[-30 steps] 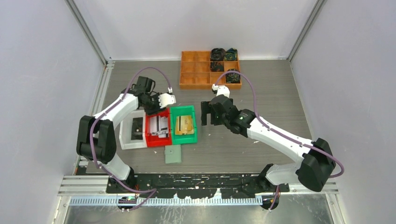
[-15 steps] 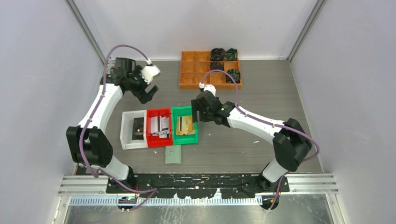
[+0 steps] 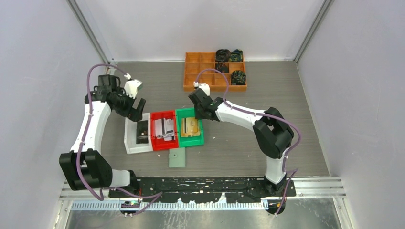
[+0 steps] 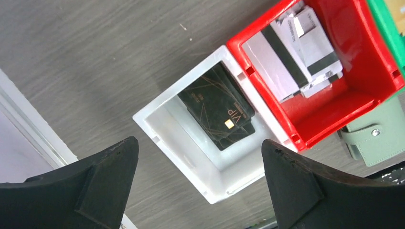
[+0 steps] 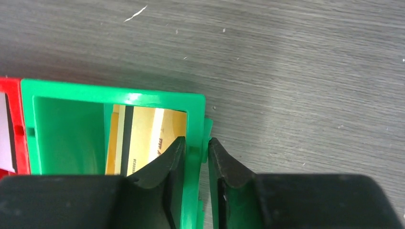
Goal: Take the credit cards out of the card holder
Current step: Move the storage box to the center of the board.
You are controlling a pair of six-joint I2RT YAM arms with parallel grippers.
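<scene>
The credit cards lie sorted in three bins: black cards (image 4: 217, 107) in the white bin (image 4: 191, 157), silvery cards (image 4: 296, 55) in the red bin (image 4: 353, 100), gold cards (image 5: 143, 138) in the green bin (image 5: 119, 98). The pale sage-green card holder (image 3: 177, 158) lies folded on the table just in front of the red and green bins; its snap edge shows as the holder (image 4: 377, 138) in the left wrist view. My left gripper (image 4: 198, 142) hangs open above the white bin's outer corner, holding nothing. My right gripper (image 5: 196, 143) is shut on the green bin's right wall, one finger inside and one outside.
An orange compartment tray (image 3: 200, 71) stands at the back of the table with dark fabric bundles (image 3: 229, 57) in its right cells. Grey walls and aluminium rails close in the left, right and back sides.
My left gripper opened, swung away from the red bin to the back left, rising to hang above the white bin. My right arm moved left and closed on the green bin's wall.
</scene>
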